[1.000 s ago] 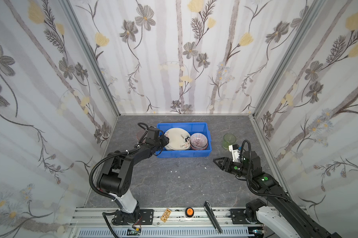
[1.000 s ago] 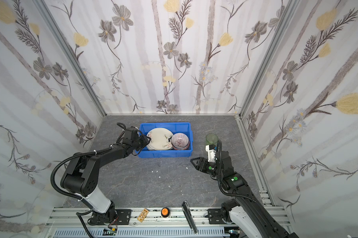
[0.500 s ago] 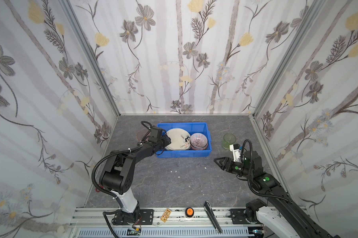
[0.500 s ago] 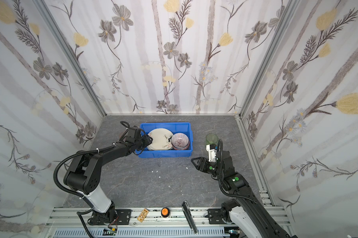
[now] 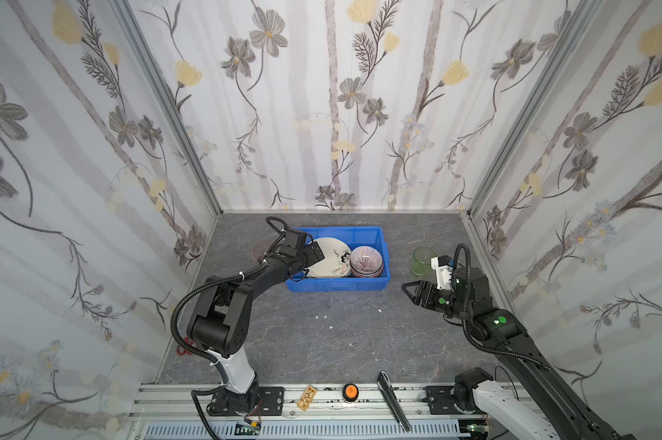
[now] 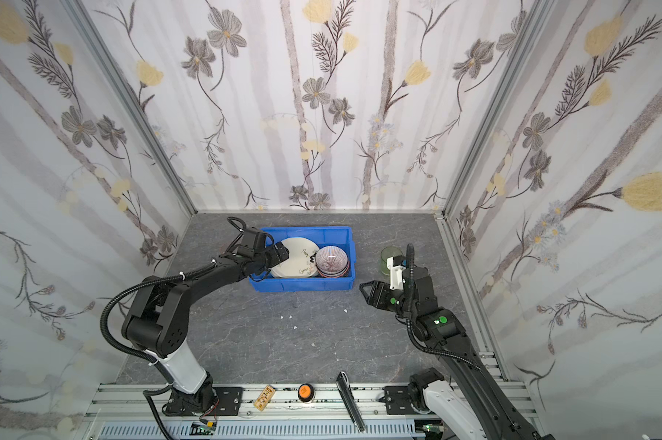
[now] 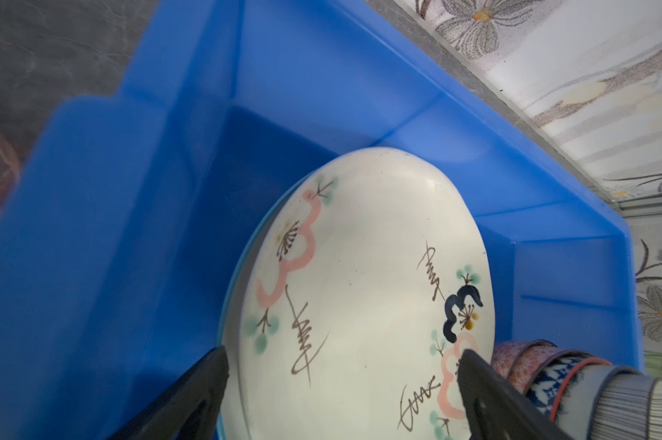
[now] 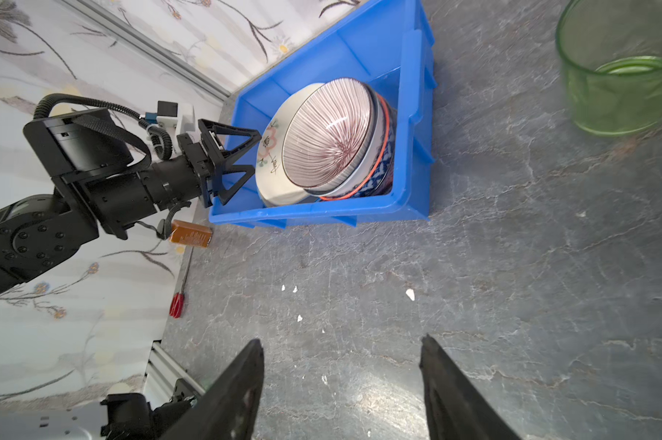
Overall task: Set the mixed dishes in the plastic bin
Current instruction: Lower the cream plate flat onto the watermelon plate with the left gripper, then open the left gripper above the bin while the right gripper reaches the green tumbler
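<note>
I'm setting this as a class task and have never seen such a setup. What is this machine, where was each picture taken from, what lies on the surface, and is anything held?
The machine is two black robot arms bolted at the edge of a grey table, inside flowered walls. Both top views look down from two separate overhead cameras. The other two pictures come from a camera on each arm's wrist.

A blue bin holds a cream plate and a stack of bowls. A green tumbler stands on the table outside the bin.

The left claw is open at the plate's edge, not clamped on it. The right claw is also open, above bare table, holding nothing.
</note>
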{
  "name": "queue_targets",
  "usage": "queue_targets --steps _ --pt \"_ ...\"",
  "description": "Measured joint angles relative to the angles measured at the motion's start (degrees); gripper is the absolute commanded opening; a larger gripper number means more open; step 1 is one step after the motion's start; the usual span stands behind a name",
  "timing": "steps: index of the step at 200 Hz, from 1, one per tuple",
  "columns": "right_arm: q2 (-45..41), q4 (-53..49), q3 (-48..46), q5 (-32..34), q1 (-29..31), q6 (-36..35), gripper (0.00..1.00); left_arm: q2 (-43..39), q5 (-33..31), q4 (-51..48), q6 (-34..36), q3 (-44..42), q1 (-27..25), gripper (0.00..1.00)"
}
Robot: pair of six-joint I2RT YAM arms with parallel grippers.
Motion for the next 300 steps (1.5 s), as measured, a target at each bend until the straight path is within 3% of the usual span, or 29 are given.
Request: queue_targets --steps 35,49,80,143,198,255,300 --pt "1.8 -2.9 3.0 1.5 -1.4 -2.1 0.73 -0.2 -3.5 -5.2 1.4 2.5 -0.7 1.0" --pt "2.3 -2.9 4.5 1.5 -1.9 -2.8 0.91 -0.5 -4.4 -6.7 1.9 3.5 -0.9 1.0" --pt "4.2 -4.1 7.0 2.0 -3.0 -4.4 1.0 -1.6 -5.7 -10.2 2.3 5.5 -1.7 1.0" --pt "12.1 -11.0 15.9 7.3 -9.6 -9.4 1.0 -10.8 -4.8 -14.1 3.8 7.9 -2.6 1.0" --pt "26.7 -14.3 24.9 15.6 -17.3 -14.1 0.95 -13.6 -4.0 -15.1 10.4 9.6 -2.6 1.0" --pt "44.7 -15.6 36.6 17.9 -19.2 -15.8 0.86 -14.5 -3.9 -16.0 14.9 9.9 -1.5 1.0" --pt "54.1 -15.7 43.7 18.0 -19.3 -16.2 0.81 -16.3 -3.1 -16.4 15.4 9.1 1.2 1.0"
